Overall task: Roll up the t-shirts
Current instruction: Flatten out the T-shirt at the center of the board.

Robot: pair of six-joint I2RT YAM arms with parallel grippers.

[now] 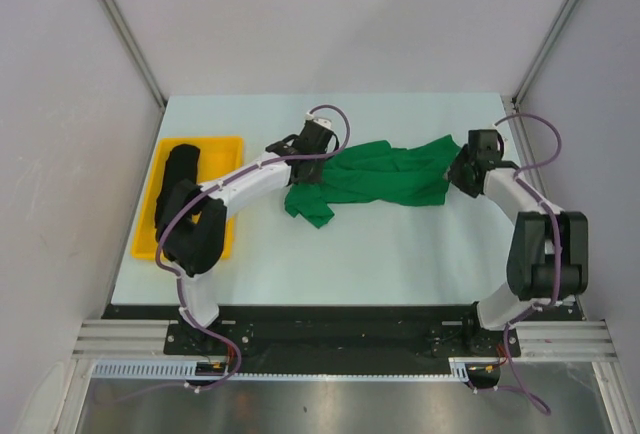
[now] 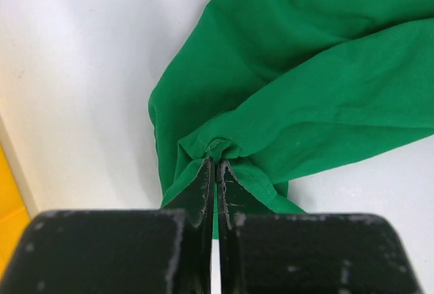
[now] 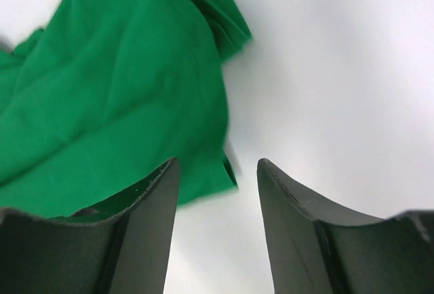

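Green t-shirt [image 1: 375, 176] crumpled, centre | left gripper [image 2: 215, 165] jaws pinching its left edge | right gripper [image 3: 218, 165] jaws spread at its right edge | black t-shirt [image 1: 180, 169] in yellow tray [image 1: 215, 141], left

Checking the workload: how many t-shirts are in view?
2: the green t-shirt crumpled mid-table, pinched by the left pincer; the black t-shirt rolled in the yellow tray. More may be hidden.

Pale grey walls [image 1: 60, 104] enclose a white table [image 1: 350, 254], evenly lit
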